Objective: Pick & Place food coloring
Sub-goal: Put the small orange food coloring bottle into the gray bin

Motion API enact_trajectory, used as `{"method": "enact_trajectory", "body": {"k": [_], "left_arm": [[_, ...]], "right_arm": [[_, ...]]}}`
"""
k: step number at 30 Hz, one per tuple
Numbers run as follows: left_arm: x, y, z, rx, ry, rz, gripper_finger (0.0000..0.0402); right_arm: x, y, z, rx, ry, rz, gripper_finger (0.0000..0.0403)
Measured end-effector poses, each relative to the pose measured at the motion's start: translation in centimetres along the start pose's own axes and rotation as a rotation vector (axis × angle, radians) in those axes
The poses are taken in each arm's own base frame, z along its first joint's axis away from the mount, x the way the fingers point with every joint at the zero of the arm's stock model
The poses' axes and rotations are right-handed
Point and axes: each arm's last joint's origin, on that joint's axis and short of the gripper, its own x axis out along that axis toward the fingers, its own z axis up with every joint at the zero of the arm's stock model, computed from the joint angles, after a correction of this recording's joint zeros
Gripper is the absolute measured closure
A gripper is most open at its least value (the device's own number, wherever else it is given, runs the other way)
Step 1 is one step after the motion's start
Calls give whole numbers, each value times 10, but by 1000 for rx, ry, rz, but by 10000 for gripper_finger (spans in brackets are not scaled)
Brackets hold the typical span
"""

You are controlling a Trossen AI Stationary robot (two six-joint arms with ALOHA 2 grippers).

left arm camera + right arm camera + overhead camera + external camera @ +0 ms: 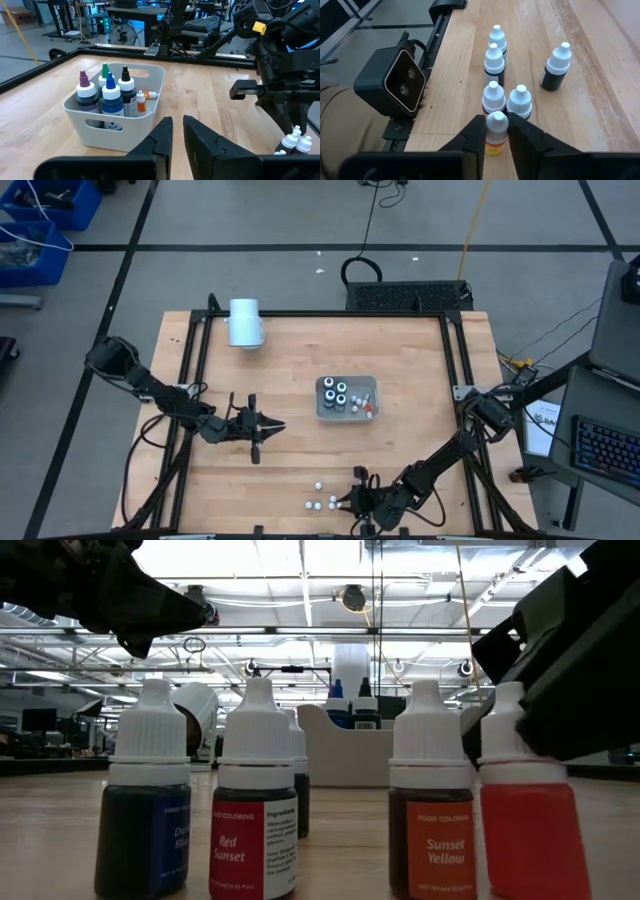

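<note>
Left arm: the left gripper waits over bare wood left of the tray, its fingers nearly together and holding nothing.

Centre: the tray lies ahead of the left gripper, well apart from it, and holds 4 larger dark bottles and at least 1 small orange one.

Right arm: the right gripper is low at the near table edge, among the loose small bottles of food coloring. Its 2 fingers stand either side of 1 white-capped bottle, touching it or very nearly so. The orange-red bottle in the low view is probably the same one. 5 more small bottles stand just beyond the fingertips, 2 of them right against the pinched one.

Step in hand, as judged: the grasp of 1 small bottle for transfer to the tray. The next move calls for a firm pinch, then a straight lift so that the close neighbours are not tipped.

Surface and room: a pale wooden table in a black frame, and a pale blue cylinder at the far left corner. Beyond are a grey floor with dark lines, blue bins, cables, and benches under bright ceiling lights.
</note>
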Motion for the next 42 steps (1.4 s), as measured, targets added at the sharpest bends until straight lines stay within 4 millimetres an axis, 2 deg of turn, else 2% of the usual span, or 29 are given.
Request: {"method": "enact_trajectory", "body": {"k": [3, 10, 18, 26, 42], "left_arm": [[0, 0, 0, 0, 0, 0, 350], [0, 0, 0, 4, 4, 0, 350], [0, 0, -1, 1, 5, 1, 350], [0, 0, -1, -8, 6, 1, 350], [0, 0, -1, -8, 7, 1, 350]], "right_arm": [[0, 0, 0, -33, 10, 8, 364], [-18, -5, 7, -77, 114, -29, 364], [-39, 5, 14, -87, 116, 0, 358], [-44, 12, 10, -109, 118, 20, 359], [-44, 12, 10, -125, 105, 1, 358]]}}
